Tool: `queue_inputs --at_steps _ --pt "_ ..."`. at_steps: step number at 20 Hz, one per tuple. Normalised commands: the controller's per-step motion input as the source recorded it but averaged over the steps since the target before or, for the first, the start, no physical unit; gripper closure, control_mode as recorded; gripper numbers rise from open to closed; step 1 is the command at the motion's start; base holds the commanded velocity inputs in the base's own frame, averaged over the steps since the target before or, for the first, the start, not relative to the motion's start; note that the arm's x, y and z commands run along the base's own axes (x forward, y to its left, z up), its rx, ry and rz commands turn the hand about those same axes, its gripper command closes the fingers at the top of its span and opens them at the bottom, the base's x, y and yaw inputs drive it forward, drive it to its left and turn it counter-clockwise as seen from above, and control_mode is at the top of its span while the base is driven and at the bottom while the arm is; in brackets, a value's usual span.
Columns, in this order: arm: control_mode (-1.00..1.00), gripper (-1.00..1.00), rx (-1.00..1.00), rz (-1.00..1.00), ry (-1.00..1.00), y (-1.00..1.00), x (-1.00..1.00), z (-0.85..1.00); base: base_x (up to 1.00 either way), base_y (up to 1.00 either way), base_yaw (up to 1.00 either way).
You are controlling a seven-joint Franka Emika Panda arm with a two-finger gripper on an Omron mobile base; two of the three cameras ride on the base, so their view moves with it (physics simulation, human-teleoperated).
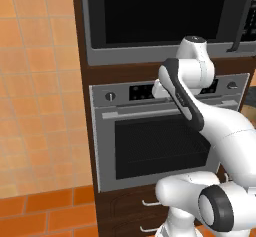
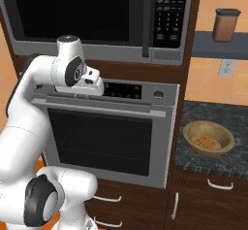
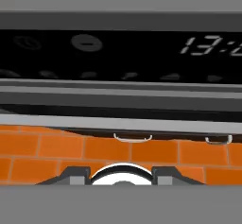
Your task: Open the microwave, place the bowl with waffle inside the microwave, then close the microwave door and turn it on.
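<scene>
The microwave (image 2: 92, 15) is built in above the oven, with its black glass door (image 1: 160, 11) shut and the dark bar handle (image 2: 145, 23) beside the button panel (image 2: 169, 13). The tan bowl (image 2: 209, 138) holds a waffle (image 2: 205, 140) and sits on the dark counter (image 2: 193, 163) to the right. My gripper (image 3: 121, 175) is below the microwave, close to the oven's display strip (image 3: 142, 53) and pointing down. Its fingertips (image 3: 75, 174) stand apart with nothing between them. The bowl lies far to the gripper's right.
The silver oven (image 2: 106, 141) with knobs and a mesh window fills the cabinet under the microwave. Drawers with curved handles (image 2: 104, 198) lie below it. A brown canister (image 2: 226, 25) stands on a shelf at upper right. Orange tiled floor (image 1: 40, 211) spreads to the left.
</scene>
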Motion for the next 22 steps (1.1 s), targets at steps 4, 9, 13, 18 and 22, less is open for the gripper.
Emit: queue_inputs --at_steps 4,9,13,18,22 --pt "-1.0 -1.0 0.01 0.0 -0.01 -0.11 -0.19 0.0 0.0 0.0 0.0" --pt "-1.0 -1.0 0.1 -0.06 -0.03 -0.4 -0.54 0.43 0.0 0.0 0.0" --pt "-1.0 -1.0 0.01 -0.28 0.0 -0.4 -0.27 0.79 0.0 0.0 0.0" --pt "-1.0 -1.0 0.0 -0.24 -0.05 -0.48 -0.11 0.86 0.0 0.0 0.0" --pt "-1.0 -1.0 0.0 -0.11 -0.18 -0.57 -0.13 0.72 0.0 0.0 0.0"
